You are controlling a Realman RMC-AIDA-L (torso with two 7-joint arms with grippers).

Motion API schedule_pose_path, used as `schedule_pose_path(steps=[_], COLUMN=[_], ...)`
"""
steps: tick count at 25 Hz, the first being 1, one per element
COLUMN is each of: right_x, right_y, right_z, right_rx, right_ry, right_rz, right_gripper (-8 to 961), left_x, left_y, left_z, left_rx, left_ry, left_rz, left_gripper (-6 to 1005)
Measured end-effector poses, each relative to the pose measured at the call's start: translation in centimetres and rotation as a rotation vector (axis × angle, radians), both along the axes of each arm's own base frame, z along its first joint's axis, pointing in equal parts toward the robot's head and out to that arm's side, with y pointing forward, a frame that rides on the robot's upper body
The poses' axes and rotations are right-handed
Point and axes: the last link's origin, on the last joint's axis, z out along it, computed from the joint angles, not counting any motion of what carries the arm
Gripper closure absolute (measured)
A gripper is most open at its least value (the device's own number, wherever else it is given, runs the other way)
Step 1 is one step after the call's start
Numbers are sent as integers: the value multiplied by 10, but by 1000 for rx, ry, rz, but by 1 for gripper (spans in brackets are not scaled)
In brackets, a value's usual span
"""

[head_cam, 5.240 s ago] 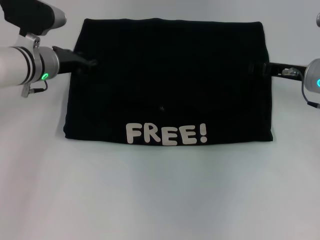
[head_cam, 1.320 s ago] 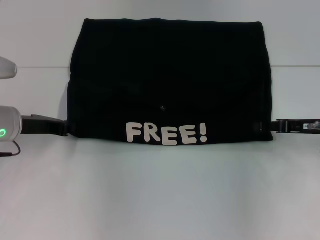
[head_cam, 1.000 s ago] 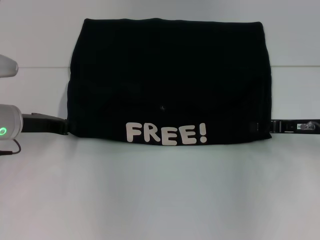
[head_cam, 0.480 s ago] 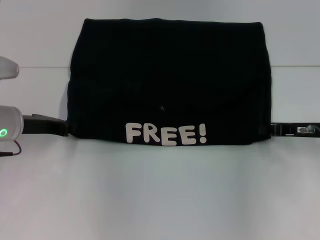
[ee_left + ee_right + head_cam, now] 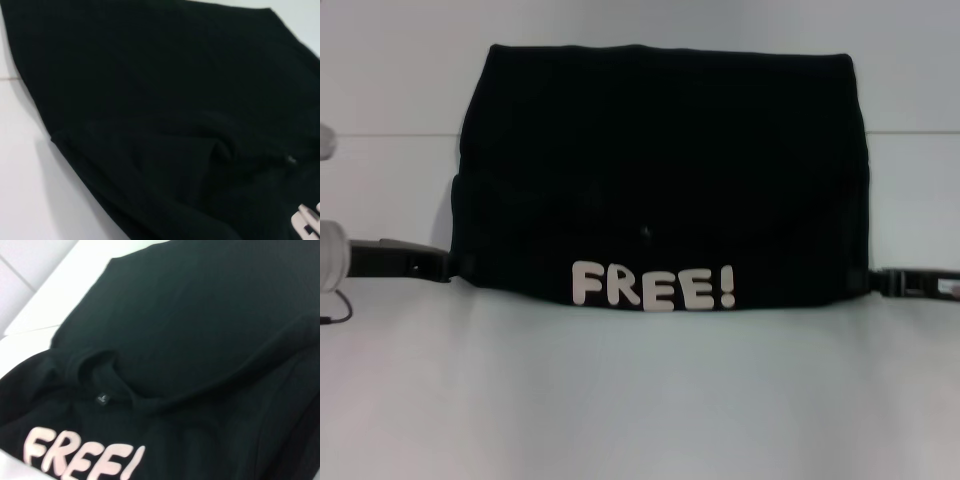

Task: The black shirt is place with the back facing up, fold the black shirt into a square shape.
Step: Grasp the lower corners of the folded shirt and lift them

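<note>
Left hand (image 5: 448,266) and right hand (image 5: 866,281) flank the black shirt's (image 5: 660,170) near corners on the table (image 5: 640,400), seemingly to drag the shirt toward the near side; whether either has hold, I cannot tell.

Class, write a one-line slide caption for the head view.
Black shirt folded on a white table, "FREE!" lettering along its near edge, left gripper and right gripper at its near corners.

The left arm (image 5: 330,255) had a silver-white cylindrical wrist, a thin dark cable, and a black gripper (image 5: 438,266); the right gripper (image 5: 880,282) was black too.
</note>
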Motion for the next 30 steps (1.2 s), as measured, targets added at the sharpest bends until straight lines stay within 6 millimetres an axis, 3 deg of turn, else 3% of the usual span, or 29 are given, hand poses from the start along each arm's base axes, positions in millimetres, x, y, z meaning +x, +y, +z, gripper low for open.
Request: schedule_pose_path(steps=[9, 18, 20, 30], right_x=[22, 40, 45, 55], right_y=[-60, -103, -119, -153], right_z=[27, 54, 58, 62], right_rx=[-44, -70, -100, -149], right_ry=[91, 114, 127, 144], right_rz=[59, 85, 97, 107], right_gripper=[952, 953, 953, 953], left_x=[-5, -8, -12, -11], left_y=[-40, -83, -103, -134], left_z=[16, 23, 25, 22], left_rx=[-132, -274, -341, -457], left_ry=[-84, -181, -201, -269], left_rz=[-30, -106, -118, -137], left_gripper=[986, 986, 986, 985])
